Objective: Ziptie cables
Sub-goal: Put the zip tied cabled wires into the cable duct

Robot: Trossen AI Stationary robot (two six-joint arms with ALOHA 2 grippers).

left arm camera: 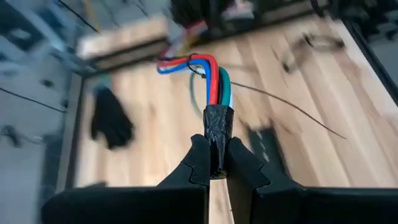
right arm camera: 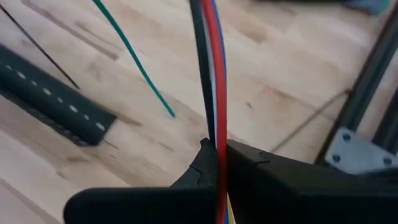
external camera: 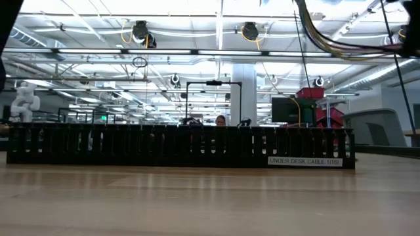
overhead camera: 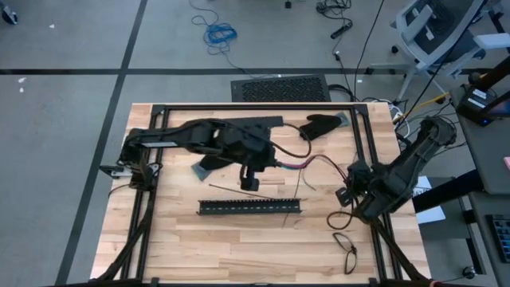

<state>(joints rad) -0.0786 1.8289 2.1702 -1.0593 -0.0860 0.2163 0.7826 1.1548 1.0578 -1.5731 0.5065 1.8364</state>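
With my left fingers point(left arm camera: 216, 163) clamped on the taped end of the cables point(left arm camera: 211, 78) and my right fingers point(right arm camera: 219, 155) pinching them farther along, above the surface point(overhead camera: 239, 247), I'm holding the bundle gathered; next comes a zip tie.

Bright ceiling lights point(external camera: 216, 13) flood the hall behind the slotted bar point(external camera: 177, 145), which stands in silhouette; the tabletop point(external camera: 197, 203) before it gleams, while both wrist views smear with blur.

Multicoloured cables point(overhead camera: 307, 163), hanging slack between both pincers.
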